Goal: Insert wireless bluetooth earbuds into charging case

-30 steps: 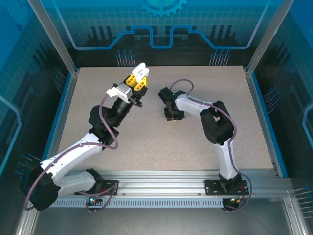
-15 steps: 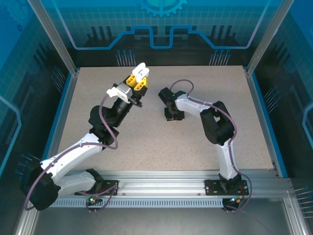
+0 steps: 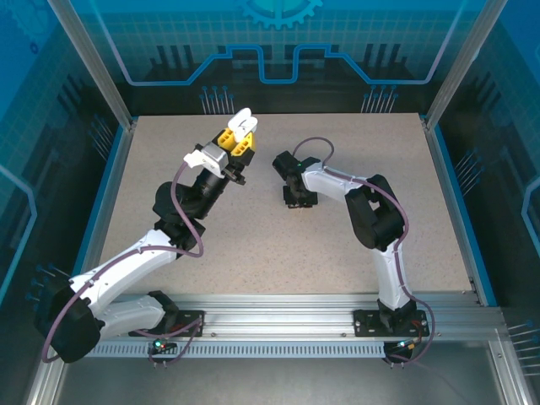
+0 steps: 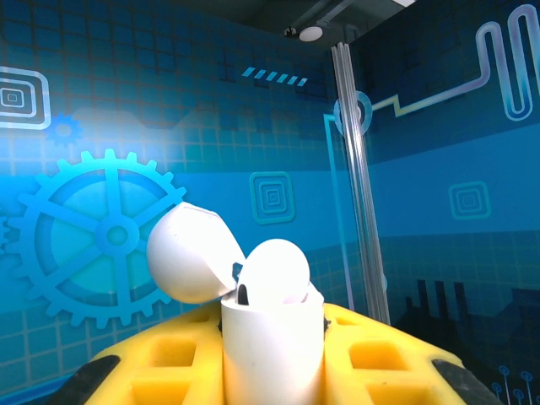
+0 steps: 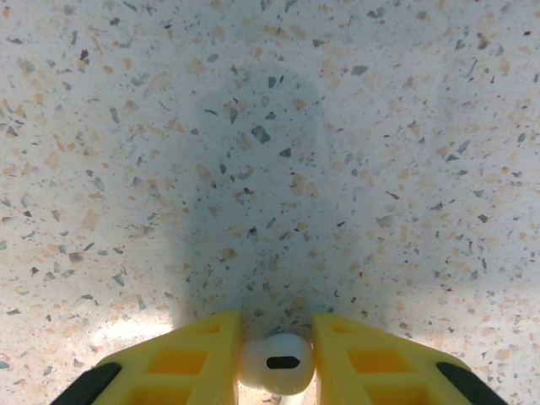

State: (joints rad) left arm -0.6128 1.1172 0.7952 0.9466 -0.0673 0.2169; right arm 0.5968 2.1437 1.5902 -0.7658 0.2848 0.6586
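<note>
My left gripper (image 3: 238, 141) is raised over the back of the table, shut on a white charging case (image 3: 243, 123) with its lid hinged open. In the left wrist view the case (image 4: 272, 346) stands upright between the yellow fingers (image 4: 384, 359), and a glossy white earbud (image 4: 274, 272) sits in its mouth beside the open lid (image 4: 187, 253). My right gripper (image 3: 297, 199) points down at the tabletop near the middle. In the right wrist view its yellow fingers (image 5: 186, 363) are closed on a second white earbud (image 5: 277, 363) just above the speckled surface.
The speckled table (image 3: 270, 245) is bounded by aluminium rails and blue enclosure walls. A metal post (image 4: 359, 169) stands behind the case in the left wrist view.
The right gripper's fingers have closed in on the earbud. Both arms have otherwise held their places.
</note>
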